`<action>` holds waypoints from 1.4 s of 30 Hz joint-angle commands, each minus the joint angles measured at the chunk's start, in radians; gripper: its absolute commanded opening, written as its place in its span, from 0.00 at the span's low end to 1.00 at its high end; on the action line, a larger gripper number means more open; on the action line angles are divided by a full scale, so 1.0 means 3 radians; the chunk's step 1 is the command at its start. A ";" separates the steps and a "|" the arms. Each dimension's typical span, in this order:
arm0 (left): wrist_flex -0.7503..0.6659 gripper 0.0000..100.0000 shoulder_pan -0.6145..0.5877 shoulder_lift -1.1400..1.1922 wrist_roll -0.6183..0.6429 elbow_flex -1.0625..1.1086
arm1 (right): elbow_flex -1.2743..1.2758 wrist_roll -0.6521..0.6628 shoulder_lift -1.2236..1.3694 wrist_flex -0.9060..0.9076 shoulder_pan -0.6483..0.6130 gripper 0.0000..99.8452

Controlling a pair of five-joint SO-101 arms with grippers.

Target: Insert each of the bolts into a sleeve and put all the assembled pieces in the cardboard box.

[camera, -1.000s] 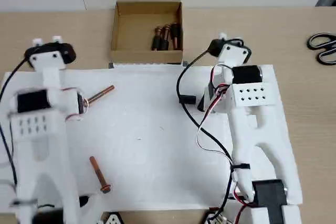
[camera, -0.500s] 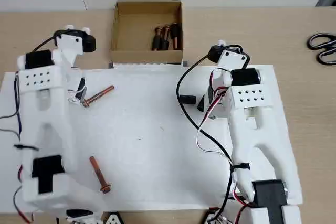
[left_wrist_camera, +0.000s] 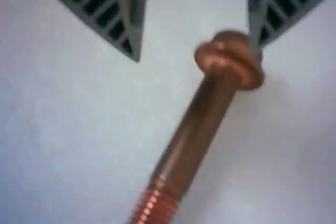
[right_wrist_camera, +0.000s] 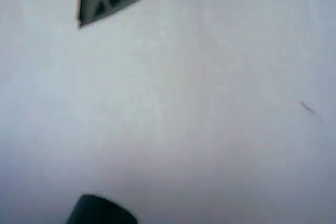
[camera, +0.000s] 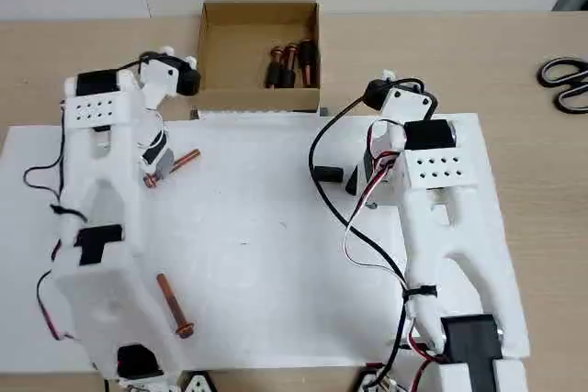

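Nearest, a loose copper bolt (camera: 174,305) is laid on the white sheet (camera: 276,254). Beyond it, the left gripper (left_wrist_camera: 194,45) is spread apart astride the head of a second bolt (left_wrist_camera: 205,129). Stiff, smooth metal, it is judged best pinched mid-shank. Farthest, the cardboard box (camera: 257,98) is seen.

The left arm (camera: 96,263) is stretched forward with its jaws spread apart, the right arm (camera: 436,172) stretched forward beside it.

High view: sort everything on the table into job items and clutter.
Job: cardboard box; assembled pieces inside it; far bolt; near bolt; black sleeve.
Lying about: scissors; white mat.
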 commanded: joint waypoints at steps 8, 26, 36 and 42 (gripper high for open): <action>0.0138 0.12 0.0010 0.0665 -0.0205 -0.0867 | -0.0005 0.0036 -0.0110 -0.0043 0.0033 0.23; 0.0343 0.01 0.0015 0.1325 -0.0353 -0.1332 | -0.0005 0.0036 -0.0105 -0.0043 0.0033 0.23; 0.0343 0.01 0.0087 0.0476 0.0307 -0.1297 | -0.0005 0.0036 -0.0105 -0.0043 0.0033 0.23; 0.0343 0.01 0.0235 -0.0066 0.2107 -0.1036 | -0.0005 0.0036 -0.0105 -0.0043 0.0033 0.23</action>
